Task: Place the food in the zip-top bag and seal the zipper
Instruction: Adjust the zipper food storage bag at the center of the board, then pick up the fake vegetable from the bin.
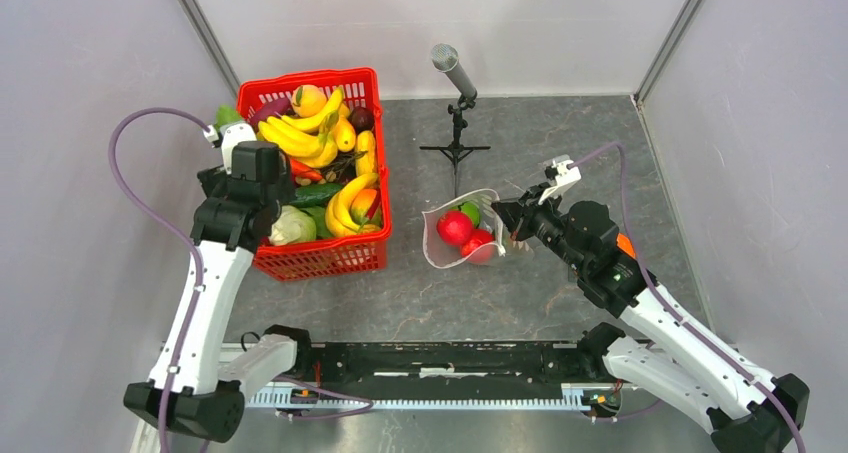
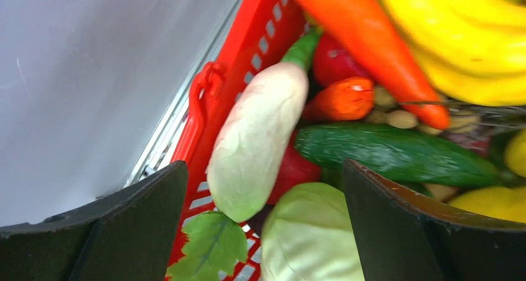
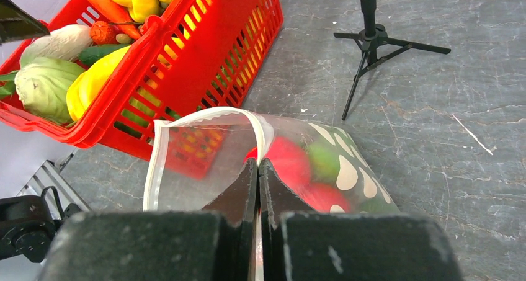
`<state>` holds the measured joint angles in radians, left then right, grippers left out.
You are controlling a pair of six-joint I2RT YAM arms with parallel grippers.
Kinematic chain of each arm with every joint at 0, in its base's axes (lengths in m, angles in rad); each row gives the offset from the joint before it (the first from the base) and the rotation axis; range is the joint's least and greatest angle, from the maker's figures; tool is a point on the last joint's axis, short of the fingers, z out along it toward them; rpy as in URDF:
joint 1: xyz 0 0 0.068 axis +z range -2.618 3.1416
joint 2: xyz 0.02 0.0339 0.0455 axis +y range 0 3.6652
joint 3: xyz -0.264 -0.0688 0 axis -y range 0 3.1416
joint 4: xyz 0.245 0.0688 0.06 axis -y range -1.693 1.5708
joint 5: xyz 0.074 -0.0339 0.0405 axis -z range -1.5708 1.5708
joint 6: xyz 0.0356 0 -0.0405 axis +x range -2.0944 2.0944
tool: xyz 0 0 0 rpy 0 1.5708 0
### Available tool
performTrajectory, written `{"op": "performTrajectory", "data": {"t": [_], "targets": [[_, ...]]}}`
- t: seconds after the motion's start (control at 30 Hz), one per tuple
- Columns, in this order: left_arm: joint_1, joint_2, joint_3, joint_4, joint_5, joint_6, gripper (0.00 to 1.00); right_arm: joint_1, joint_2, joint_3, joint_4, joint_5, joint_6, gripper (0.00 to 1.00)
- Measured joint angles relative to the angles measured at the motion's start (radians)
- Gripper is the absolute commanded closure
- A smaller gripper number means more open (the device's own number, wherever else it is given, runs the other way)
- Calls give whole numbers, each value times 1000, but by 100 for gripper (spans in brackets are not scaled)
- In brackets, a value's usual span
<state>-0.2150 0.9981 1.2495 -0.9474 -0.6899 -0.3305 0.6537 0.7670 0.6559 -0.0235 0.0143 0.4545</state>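
The right gripper [image 3: 257, 185] is clenched, its two fingers pressed flat together on the zipper [image 3: 205, 115], the white strip at the mouth of the zip-top bag [image 3: 186, 160]; the mouth stands open in a loop facing the red basket [image 3: 205, 51]. The bag lies on the grey table [image 1: 560, 143] about midway between its left and right edges, just off the basket's right wall; red food [image 1: 455, 226] and a green piece [image 1: 470, 211] sit inside it. The left gripper [image 2: 263, 169] is spread wide and holds nothing, hanging over the basket's left rim toward its near corner, above a white radish [image 2: 257, 138], a cabbage [image 2: 307, 237] and a cucumber [image 2: 391, 154]. The top view hides those jaws beneath the wrist, so only the left wrist camera shows the gap; the pinch on the strip is plain only from the right wrist; the top view alone shows the head of the microphone [image 1: 452, 68] near the far edge, where the right wrist sees only its tripod.
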Motion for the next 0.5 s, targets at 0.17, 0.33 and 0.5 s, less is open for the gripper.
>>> {"op": "performTrajectory", "data": {"t": [0.17,0.33,0.5], "targets": [[145,29,-66,2,110,0,1,0,0,3,-2,0,-28,98],[218,29,-90,28,230,1,9,0,2,4,-3,0,-45,98],[280,29,-122,56,309,2,28,0,13,4,5,0,-48,98]]}}
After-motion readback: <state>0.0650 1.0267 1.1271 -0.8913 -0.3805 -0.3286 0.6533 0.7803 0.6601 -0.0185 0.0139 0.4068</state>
